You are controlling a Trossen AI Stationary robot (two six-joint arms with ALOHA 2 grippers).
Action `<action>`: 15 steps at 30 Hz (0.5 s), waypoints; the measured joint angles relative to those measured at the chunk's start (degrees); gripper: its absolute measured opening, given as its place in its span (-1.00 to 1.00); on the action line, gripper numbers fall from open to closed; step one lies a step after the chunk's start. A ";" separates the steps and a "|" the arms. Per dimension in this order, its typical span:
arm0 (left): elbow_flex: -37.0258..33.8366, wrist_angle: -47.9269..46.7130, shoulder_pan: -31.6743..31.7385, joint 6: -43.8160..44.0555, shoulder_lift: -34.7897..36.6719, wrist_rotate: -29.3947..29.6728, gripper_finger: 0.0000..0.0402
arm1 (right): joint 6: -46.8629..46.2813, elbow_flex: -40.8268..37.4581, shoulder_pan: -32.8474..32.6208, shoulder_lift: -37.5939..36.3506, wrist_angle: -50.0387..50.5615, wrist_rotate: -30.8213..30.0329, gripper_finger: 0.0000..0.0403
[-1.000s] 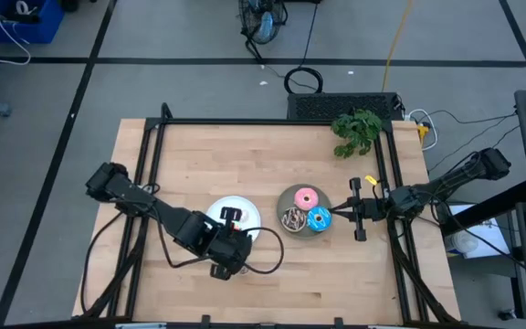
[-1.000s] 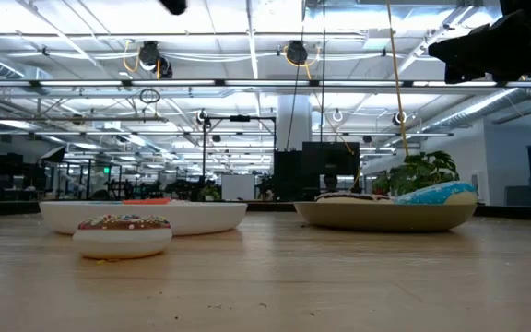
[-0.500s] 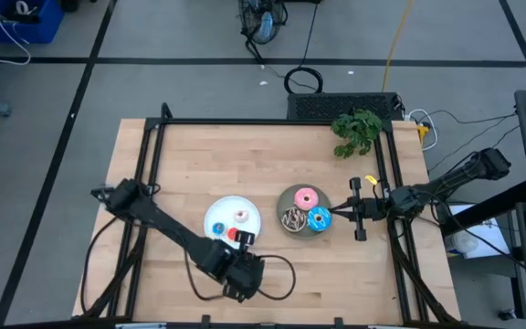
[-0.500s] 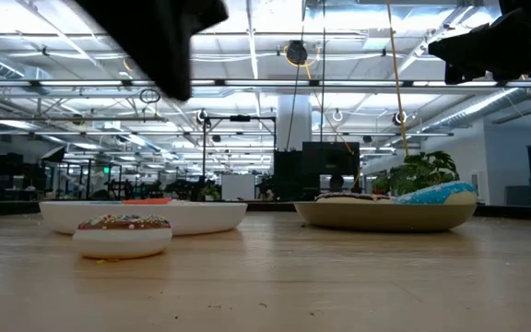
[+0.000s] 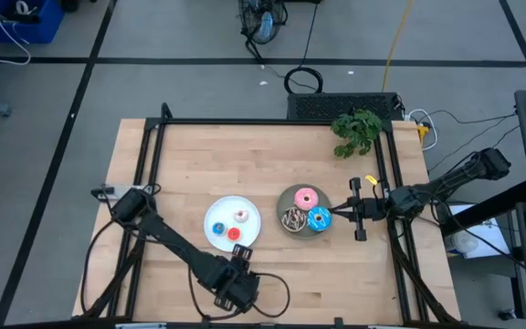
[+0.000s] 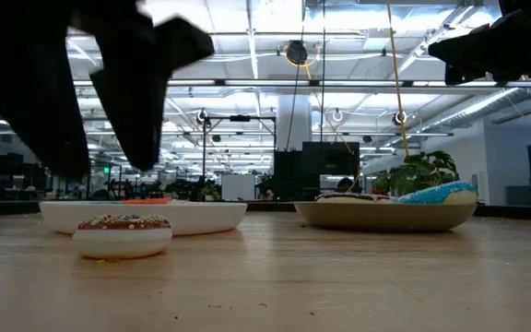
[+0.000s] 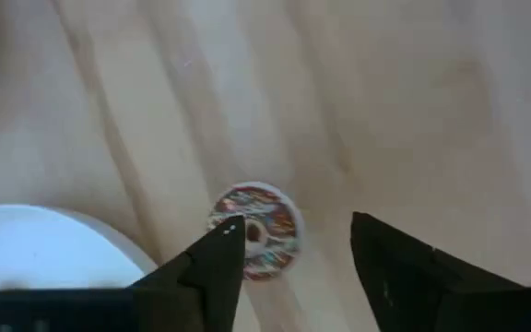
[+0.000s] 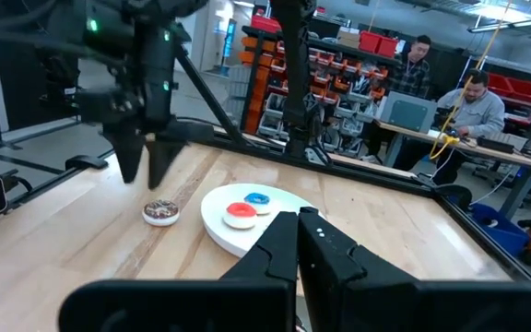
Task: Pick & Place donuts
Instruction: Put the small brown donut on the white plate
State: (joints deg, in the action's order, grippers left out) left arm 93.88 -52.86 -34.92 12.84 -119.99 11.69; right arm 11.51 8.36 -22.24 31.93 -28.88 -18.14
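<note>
Over the front edge of the bench, left of centre, the left gripper (image 5: 242, 281) hangs with its fingers spread and nothing between them. The small brown sprinkled donut (image 7: 255, 230) lies flat on the bare wood just in front of those fingers, close beside the front rim of the white plate (image 5: 217, 236) and apart from it.

The risk here, as I judge it, is a descent slightly off line: one finger could land on the ring instead of beside it and skid it across the wood, or push it up against the plate rim where a finger no longer fits. A grip on only one side of so small a ring could also flip it out as the fingers close.

On the white plate sit a tiny blue donut (image 5: 218, 228), a tiny red donut (image 5: 234, 234) and a tiny white donut (image 5: 241, 216).

Further right, the grey plate (image 5: 286, 200) holds the pink donut (image 5: 306, 197), the blue drizzled donut (image 5: 319, 219) and a larger brown drizzled donut (image 5: 293, 219).

At the bench's right edge, the right gripper (image 5: 336, 213) waits clenched and empty, just beside the grey plate.
</note>
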 joint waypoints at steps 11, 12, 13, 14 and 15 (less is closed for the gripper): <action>-8.95 8.49 0.74 2.68 -0.10 -1.17 -0.04 | -0.26 0.00 0.00 0.00 0.02 -0.01 -1.00; -9.52 9.46 0.87 2.69 -0.09 -1.16 -0.06 | -0.24 0.00 0.00 0.02 0.02 -0.01 -1.00; -9.85 9.89 0.89 2.68 -0.05 -1.15 -0.08 | -0.22 0.00 0.01 0.02 0.02 -0.01 -1.00; -9.98 10.04 0.90 2.68 -0.04 -1.14 -0.10 | -0.20 0.00 0.00 0.00 0.02 -0.01 -1.00; -9.98 10.10 0.92 2.67 -0.04 -1.16 -0.12 | -0.20 0.00 0.00 0.01 0.02 -0.01 -1.00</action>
State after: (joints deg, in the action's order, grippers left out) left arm 83.90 -42.76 -34.00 15.51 -120.03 10.52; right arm 11.31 8.36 -22.24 31.94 -28.86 -18.15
